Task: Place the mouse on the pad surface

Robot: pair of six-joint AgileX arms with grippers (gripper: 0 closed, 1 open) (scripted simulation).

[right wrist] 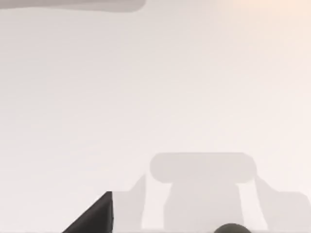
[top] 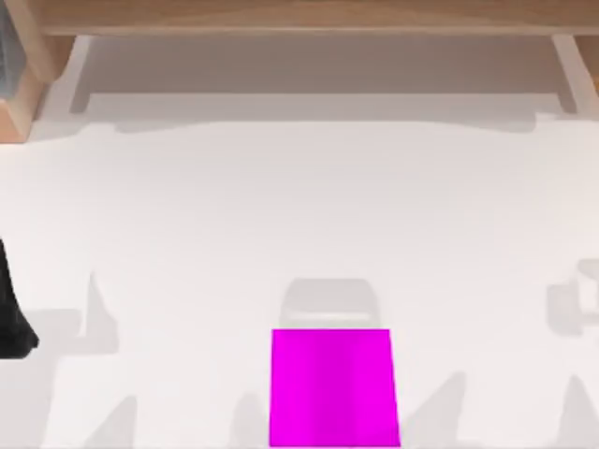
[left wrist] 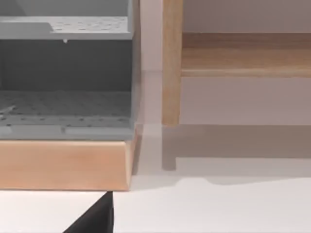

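The pad (top: 332,388) is a flat magenta rectangle at the table's front edge, near the middle, with nothing on it. A small rounded grey tip (right wrist: 232,228) peeks in at the edge of the right wrist view; it looks like an end of the mouse, but I cannot tell for sure. A black part of my right gripper (right wrist: 92,217) shows beside it, over bare white table. My left gripper (left wrist: 95,216) is parked at the table's left side and faces a wooden shelf; the left arm (top: 11,309) is a black shape at the left edge.
A wooden shelf unit (top: 299,14) runs along the back, its grey perforated compartment (left wrist: 65,107) on a wooden base at the back left. Pale grey shadows (top: 328,304) lie on the white table (top: 299,215) just behind the pad and at the right edge.
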